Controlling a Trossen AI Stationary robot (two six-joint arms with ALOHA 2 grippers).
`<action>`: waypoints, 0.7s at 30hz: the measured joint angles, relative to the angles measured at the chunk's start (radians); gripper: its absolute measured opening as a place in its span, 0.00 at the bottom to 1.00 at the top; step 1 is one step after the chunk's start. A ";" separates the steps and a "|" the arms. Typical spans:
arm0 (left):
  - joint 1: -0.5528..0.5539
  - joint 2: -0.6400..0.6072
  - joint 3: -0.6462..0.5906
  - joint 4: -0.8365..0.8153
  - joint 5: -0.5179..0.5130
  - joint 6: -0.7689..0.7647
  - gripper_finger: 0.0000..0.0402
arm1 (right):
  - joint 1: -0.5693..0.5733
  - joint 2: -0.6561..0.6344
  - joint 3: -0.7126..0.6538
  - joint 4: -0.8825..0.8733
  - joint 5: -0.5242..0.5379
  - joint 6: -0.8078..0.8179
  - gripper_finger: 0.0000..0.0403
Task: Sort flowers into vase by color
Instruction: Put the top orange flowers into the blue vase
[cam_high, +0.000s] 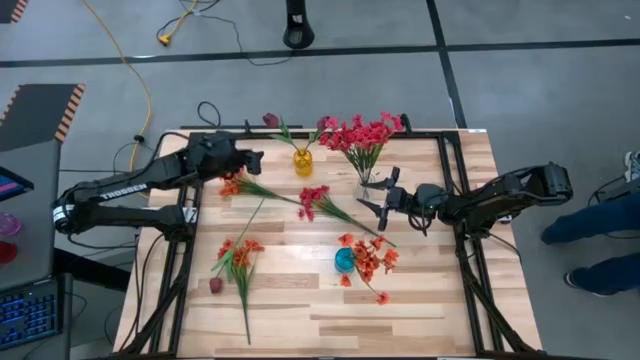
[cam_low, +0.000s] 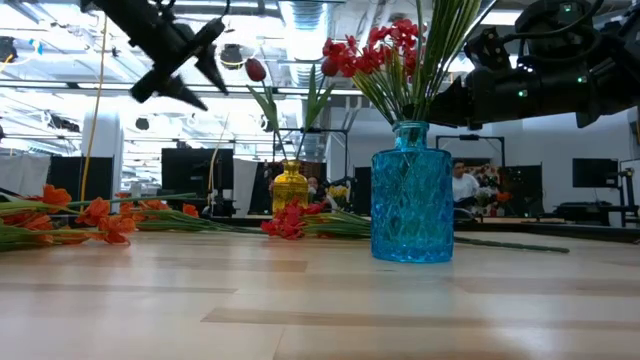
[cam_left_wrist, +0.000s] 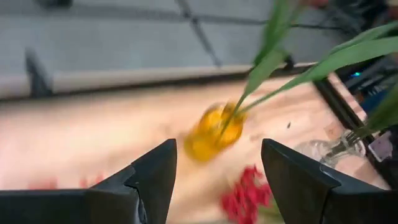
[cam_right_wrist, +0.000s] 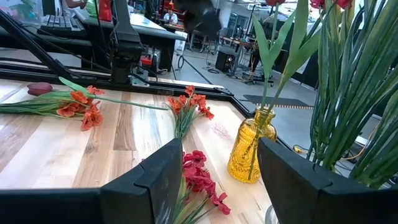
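Grippers are hovering empty, jaws spread: left gripper (cam_high: 262, 158) upper left, right gripper (cam_high: 375, 199) at centre. Three vases are standing: yellow vase (cam_high: 303, 161), clear vase (cam_high: 367, 184), blue vase (cam_high: 344, 260).

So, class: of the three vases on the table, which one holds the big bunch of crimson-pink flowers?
The clear glass vase, beside the right gripper. The yellow vase holds only maroon buds; the blue vase holds orange-red blooms.
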 joint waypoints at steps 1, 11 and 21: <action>0.000 0.001 0.000 -0.037 0.016 -0.065 0.55 | 0.000 0.000 0.000 0.000 0.000 0.000 0.58; 0.000 0.116 0.000 -0.301 0.152 -0.643 0.55 | 0.000 0.000 0.000 0.002 0.000 0.000 0.58; 0.035 0.332 0.000 -0.311 0.284 -0.954 0.55 | 0.001 0.000 0.000 0.001 0.000 0.000 0.58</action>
